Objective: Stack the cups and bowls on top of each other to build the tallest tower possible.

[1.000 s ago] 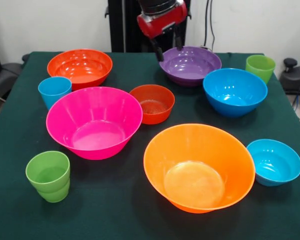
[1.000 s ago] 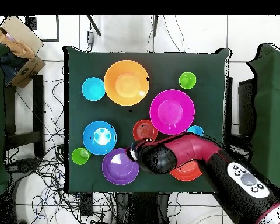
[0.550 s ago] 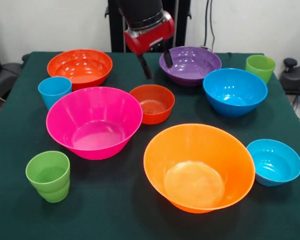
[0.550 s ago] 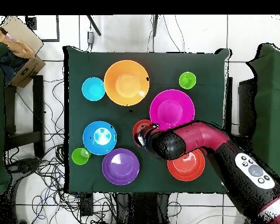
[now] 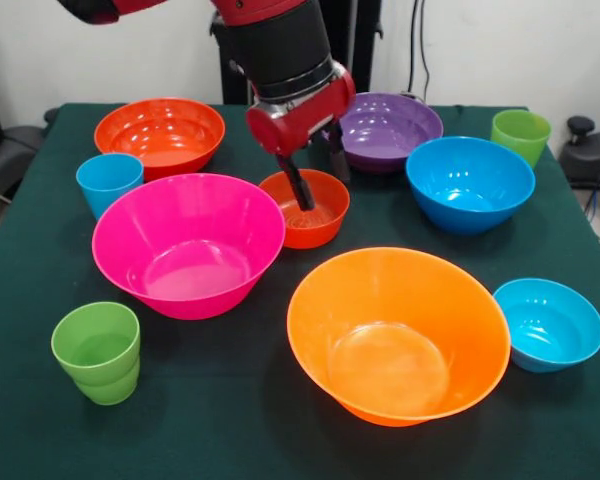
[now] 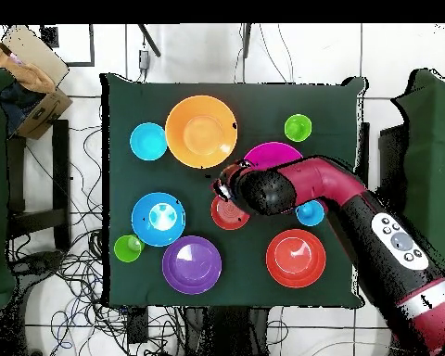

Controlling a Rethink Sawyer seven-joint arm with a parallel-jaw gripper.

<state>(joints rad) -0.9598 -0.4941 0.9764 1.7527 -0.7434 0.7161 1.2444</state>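
Because the red and black gripper hangs with its fingers spread and empty, one finger well above the small glossy red-orange plastic bowl and the other outside its rim toward the round purple plastic bowl at 1 o'clock, a pinch on that thin wall may slip. If it does, the light bowl could skid into the large glossy pink plastic bowl touching it at 8 o'clock; no tower stands yet.
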